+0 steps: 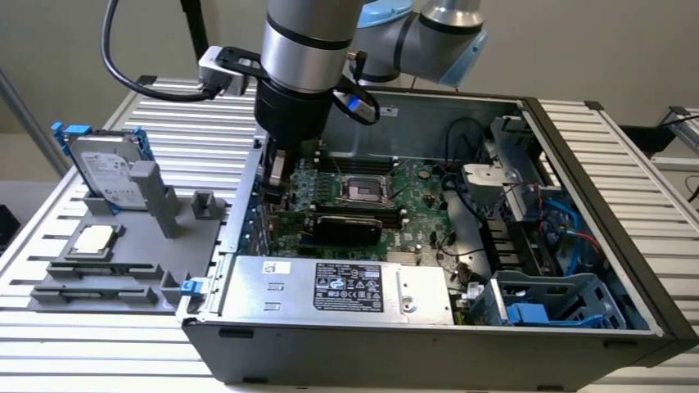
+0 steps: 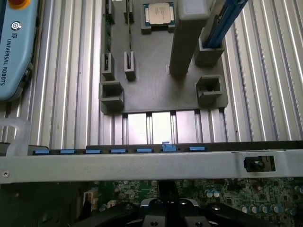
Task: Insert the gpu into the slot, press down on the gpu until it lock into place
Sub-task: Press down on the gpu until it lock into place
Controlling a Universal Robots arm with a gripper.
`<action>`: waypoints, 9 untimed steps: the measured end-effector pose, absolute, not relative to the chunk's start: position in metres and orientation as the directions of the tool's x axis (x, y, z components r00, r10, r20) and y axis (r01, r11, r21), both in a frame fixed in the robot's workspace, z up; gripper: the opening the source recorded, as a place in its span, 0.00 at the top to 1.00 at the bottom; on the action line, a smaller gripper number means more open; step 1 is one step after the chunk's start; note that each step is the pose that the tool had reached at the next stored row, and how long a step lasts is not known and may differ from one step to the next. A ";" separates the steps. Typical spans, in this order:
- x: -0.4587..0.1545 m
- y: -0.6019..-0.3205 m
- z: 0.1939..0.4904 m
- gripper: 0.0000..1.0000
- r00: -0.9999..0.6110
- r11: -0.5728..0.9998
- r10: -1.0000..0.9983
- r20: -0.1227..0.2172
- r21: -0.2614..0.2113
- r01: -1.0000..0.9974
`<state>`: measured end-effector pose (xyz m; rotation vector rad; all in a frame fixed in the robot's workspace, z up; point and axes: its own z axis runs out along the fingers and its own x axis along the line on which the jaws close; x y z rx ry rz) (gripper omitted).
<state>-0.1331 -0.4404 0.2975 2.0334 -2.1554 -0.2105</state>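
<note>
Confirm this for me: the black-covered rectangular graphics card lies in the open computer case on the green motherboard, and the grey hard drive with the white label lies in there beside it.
One thing is wrong. The grey hard drive with the white label is not in the open computer case; it stands on the grey parts holder outside it, at the exterior view's left. The black-covered rectangular graphics card does lie on the green motherboard.

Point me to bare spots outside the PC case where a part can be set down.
Free: slatted table at the exterior view's right of the PC case, and the strip in front of the grey fixture tray. Crowded: that tray, with hard drive, CPU and posts.
</note>
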 end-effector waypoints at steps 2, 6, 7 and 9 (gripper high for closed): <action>-0.133 -0.440 0.298 0.87 -0.059 0.064 -0.998 0.028 0.218 -0.974; -0.134 -0.441 0.297 0.87 -0.072 0.077 -0.997 0.031 0.218 -0.973; -0.134 -0.441 0.297 0.87 -0.075 0.080 -0.997 0.031 0.218 -0.973; -0.134 -0.443 0.297 0.87 -0.081 0.086 -0.996 0.033 0.218 -0.972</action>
